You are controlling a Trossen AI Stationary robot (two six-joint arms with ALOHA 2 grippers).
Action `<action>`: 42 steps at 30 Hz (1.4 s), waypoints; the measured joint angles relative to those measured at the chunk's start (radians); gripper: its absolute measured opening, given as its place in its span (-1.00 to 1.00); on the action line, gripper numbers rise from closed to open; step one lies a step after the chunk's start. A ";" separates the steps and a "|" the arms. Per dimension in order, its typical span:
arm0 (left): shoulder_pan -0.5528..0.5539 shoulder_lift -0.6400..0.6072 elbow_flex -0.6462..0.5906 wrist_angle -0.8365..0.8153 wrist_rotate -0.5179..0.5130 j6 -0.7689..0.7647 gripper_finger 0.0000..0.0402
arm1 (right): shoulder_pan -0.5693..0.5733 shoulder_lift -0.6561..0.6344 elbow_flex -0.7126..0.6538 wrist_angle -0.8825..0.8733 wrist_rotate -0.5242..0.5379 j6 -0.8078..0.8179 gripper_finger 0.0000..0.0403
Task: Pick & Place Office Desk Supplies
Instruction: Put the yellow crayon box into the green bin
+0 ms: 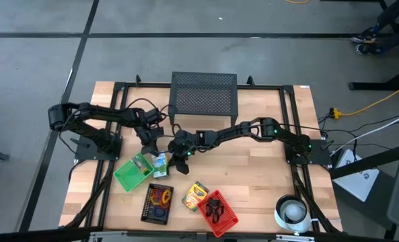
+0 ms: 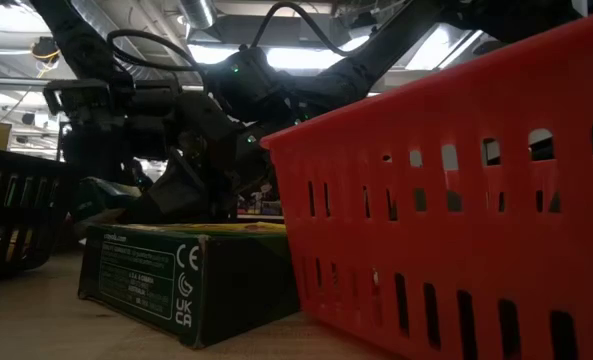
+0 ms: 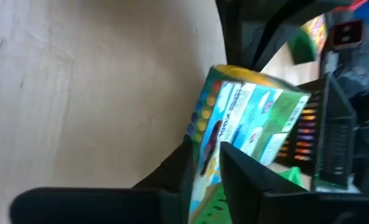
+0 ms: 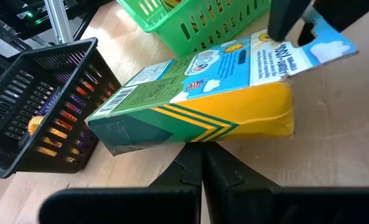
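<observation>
A yellow-and-green crayon box (image 1: 160, 163) is held up off the table beside the green basket (image 1: 133, 175). My left gripper (image 1: 151, 146) comes from the table's left and is shut on one end of it (image 3: 246, 118). My right gripper (image 1: 180, 156) reaches in from the right. It is shut, and its tips (image 4: 203, 149) stand at the box's yellow long side (image 4: 234, 118). A second crayon box (image 1: 196, 196) lies flat nearer the front, beside the red basket (image 1: 219, 214) that holds black clips. Coloured rings lie in the black basket (image 1: 157, 203). My left gripper pinches the crayon box's end (image 3: 208, 140) between its two fingers, one finger (image 3: 181, 177) on each broad face. It comes slanting down from the table's left. The rest of the box reaches away from the fingers. My right gripper's shut tips are at the box's yellow side (image 4: 204, 138); I cannot tell whether they touch it.
The large black mesh stand (image 1: 204, 94) sits at the far middle of the table. A white round roll (image 1: 293, 212) stands at the near right corner. Bare wood lies between the right arm and the red basket.
</observation>
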 joint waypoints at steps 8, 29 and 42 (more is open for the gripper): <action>-0.069 0.000 0.013 -0.008 -0.045 0.033 -0.98 | 0.000 0.000 0.000 0.000 0.000 -0.003 -1.00; -0.172 -0.200 0.501 -0.558 -0.376 0.126 -0.99 | -0.018 -0.001 0.001 0.002 0.028 0.034 -0.67; -0.371 -0.338 0.609 -0.742 -0.593 -0.080 -0.99 | -0.019 -0.001 0.000 -0.001 0.077 0.023 -0.56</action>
